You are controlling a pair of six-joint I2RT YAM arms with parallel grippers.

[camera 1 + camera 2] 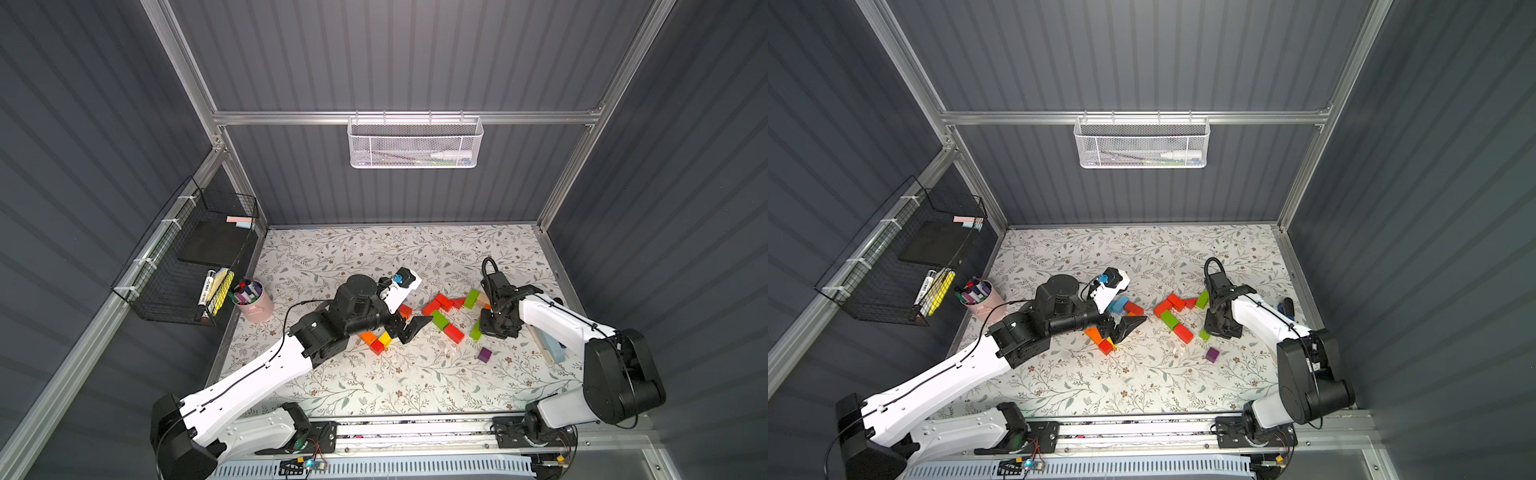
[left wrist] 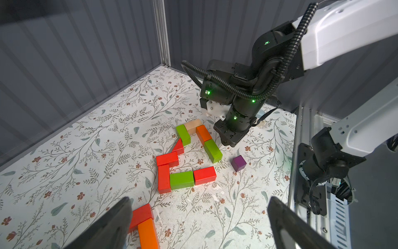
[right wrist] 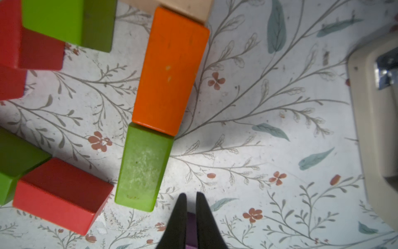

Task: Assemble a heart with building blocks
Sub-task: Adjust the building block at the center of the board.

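Right wrist view: right end effector (image 3: 191, 194), clenched empty, hangs beside the green brick (image 3: 143, 168), probably to nudge it into the heart's outline; left end effector (image 2: 199, 199) stands released.

Both top views look steeply down from high over the near edge of the desk (image 1: 374, 386), covering all of it. The left wrist view looks low across toward the far right corner. The right wrist view faces straight down, close, sharing the orange brick (image 2: 203, 133) (image 3: 170, 71).

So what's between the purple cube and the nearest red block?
Just bare flowery mat between purple cube and red block, shown in the left wrist view.
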